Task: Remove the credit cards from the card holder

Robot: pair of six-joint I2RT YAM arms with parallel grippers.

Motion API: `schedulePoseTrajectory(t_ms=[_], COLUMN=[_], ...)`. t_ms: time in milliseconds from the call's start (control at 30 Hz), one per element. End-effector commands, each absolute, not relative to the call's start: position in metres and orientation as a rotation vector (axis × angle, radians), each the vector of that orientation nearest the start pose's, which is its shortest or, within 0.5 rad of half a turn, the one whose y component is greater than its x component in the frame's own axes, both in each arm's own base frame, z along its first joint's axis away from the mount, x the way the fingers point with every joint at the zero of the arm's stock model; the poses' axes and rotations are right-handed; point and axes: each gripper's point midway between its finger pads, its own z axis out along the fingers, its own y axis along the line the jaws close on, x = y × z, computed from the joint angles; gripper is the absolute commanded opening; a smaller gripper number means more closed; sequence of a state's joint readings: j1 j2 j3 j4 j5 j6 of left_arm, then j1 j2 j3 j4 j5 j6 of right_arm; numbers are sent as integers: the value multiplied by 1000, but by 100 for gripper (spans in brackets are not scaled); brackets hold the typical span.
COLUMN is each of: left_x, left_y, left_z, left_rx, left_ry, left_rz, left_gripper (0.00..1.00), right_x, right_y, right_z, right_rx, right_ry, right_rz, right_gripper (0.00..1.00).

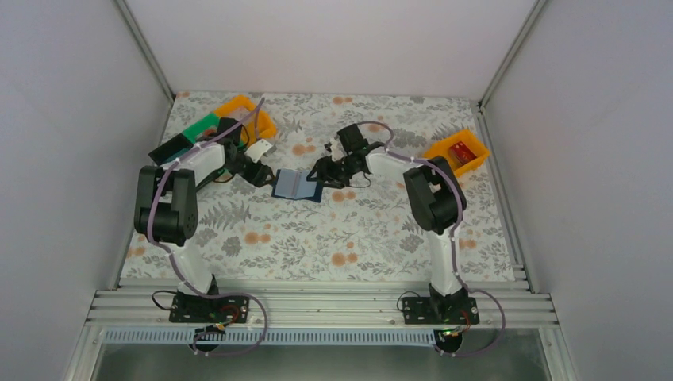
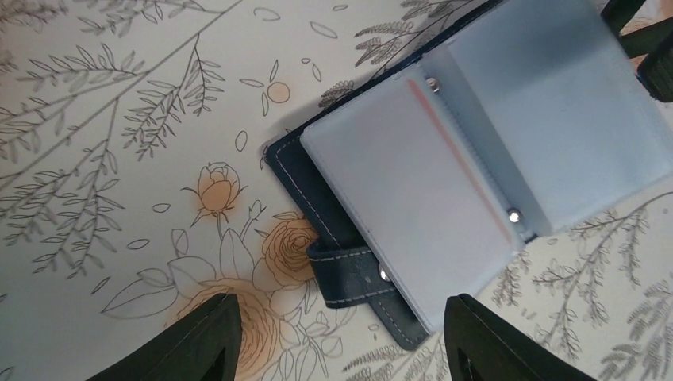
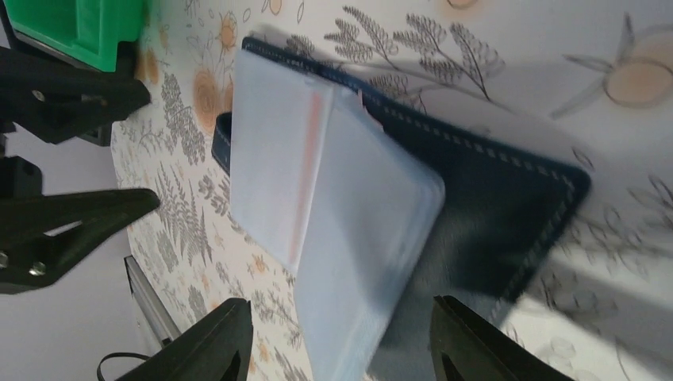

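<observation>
Right fingers (image 3: 222, 341) spread, straddling the card holder (image 3: 492, 198) sleeves. Left fingers (image 2: 198, 341) spread, holder corner just ahead. Holder lies open on desk (image 2: 95, 238), spine pointing away from right fingers. Credit cards (image 2: 460, 159) sleeved; right arm nearer.

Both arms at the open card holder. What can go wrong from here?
1. The right gripper straddles the translucent sleeves, open; closing may grab plastic alone and lift the whole card holder.
2. The left gripper hangs open over the strap, pinning nothing; the holder may slide.
</observation>
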State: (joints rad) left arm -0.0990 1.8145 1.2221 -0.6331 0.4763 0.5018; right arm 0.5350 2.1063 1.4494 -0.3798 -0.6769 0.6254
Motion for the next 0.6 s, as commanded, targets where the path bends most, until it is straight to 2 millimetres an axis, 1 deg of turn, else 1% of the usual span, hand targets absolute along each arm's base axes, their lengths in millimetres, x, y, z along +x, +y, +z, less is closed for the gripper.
schedulePoseTrajectory(t_ms=[0, 100, 167, 200, 233, 267, 300, 333, 367, 400, 467, 500, 533, 567], left_x=[396, 398, 402, 406, 409, 413, 416, 420, 426, 431, 440, 444, 447, 449], left_y=[-127, -128, -125, -123, -122, -121, -120, -117, -113, -108, -99, -94, -91, -90], left_z=[58, 63, 76, 87, 98, 114, 130, 149, 171, 195, 248, 280, 312, 346], left_rx=[849, 855, 875, 883, 892, 904, 910, 906, 897, 886, 852, 818, 765, 698], left_ry=[2478, 2457, 2420, 2391, 2360, 2324, 2294, 2264, 2223, 2181, 2093, 2045, 2004, 1950], left_rz=[-603, -599, -550, -523, -502, -486, -471, -449, -418, -382, -318, -304, -328, -402], left_gripper=[64, 66, 73, 81, 90, 99, 100, 100, 100, 100, 100, 100, 100, 100], right_x=[380, 383, 384, 385, 385, 385, 384, 383, 382, 381, 380, 380, 380, 381], right_y=[364, 373, 377, 378, 377, 376, 376, 376, 375, 375, 375, 375, 376, 376], right_z=[54, 52, 49, 46, 41, 35, 31, 29, 26, 26, 25, 27, 28, 30], right_rx=[-154, -158, -172, -174, -168, -162, -164, -165, -167, -170, -178, -186, -197, -208], right_ry=[2797, 2790, 2792, 2793, 2802, 2814, 2822, 2828, 2834, 2836, 2838, 2833, 2825, 2815], right_rz=[1292, 1326, 1334, 1330, 1319, 1312, 1313, 1317, 1318, 1322, 1318, 1319, 1322, 1325], right_gripper=[59, 64, 64, 63, 60, 53, 47, 41, 39, 40, 42, 42, 42, 42])
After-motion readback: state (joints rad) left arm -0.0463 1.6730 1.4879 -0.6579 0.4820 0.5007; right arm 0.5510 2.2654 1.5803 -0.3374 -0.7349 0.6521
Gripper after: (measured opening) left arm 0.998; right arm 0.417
